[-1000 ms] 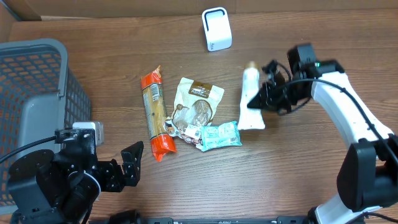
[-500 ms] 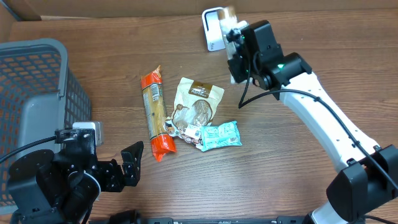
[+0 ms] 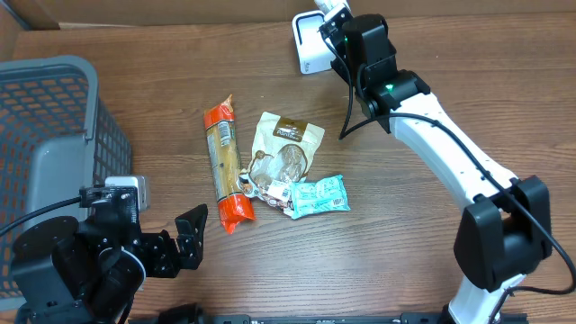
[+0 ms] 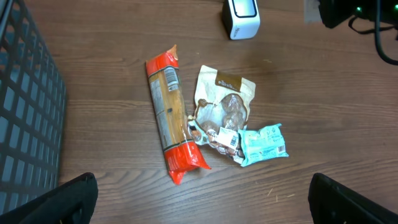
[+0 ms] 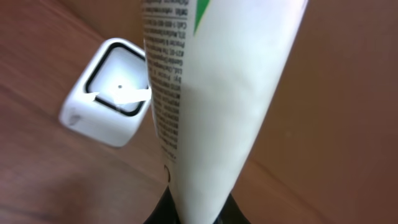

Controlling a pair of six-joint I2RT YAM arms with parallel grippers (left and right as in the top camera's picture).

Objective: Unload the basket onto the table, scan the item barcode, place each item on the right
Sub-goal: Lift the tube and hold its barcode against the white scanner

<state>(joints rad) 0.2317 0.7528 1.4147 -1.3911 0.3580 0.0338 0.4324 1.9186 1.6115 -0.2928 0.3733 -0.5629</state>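
My right gripper (image 5: 198, 213) is shut on the crimped end of a white tube (image 5: 217, 93) with small printed text and a green mark. It holds the tube lengthwise just over and beside the white scanner (image 5: 112, 93), whose black-rimmed window faces up. From overhead, the right gripper (image 3: 344, 20) sits at the table's back edge above the scanner (image 3: 309, 45), and only the tube's tip (image 3: 334, 7) shows. My left gripper (image 4: 205, 211) hangs open over bare wood near the front left, well away from both.
An orange-ended pasta pack (image 3: 225, 166), a brown snack pouch (image 3: 286, 148) and a teal packet (image 3: 317, 195) lie mid-table. A grey mesh basket (image 3: 54, 135) stands at the left. The right arm spans the back right of the table.
The right arm lifted the white tube off the table beside the pouch and swung it back and left to the scanner. The left arm has not moved.
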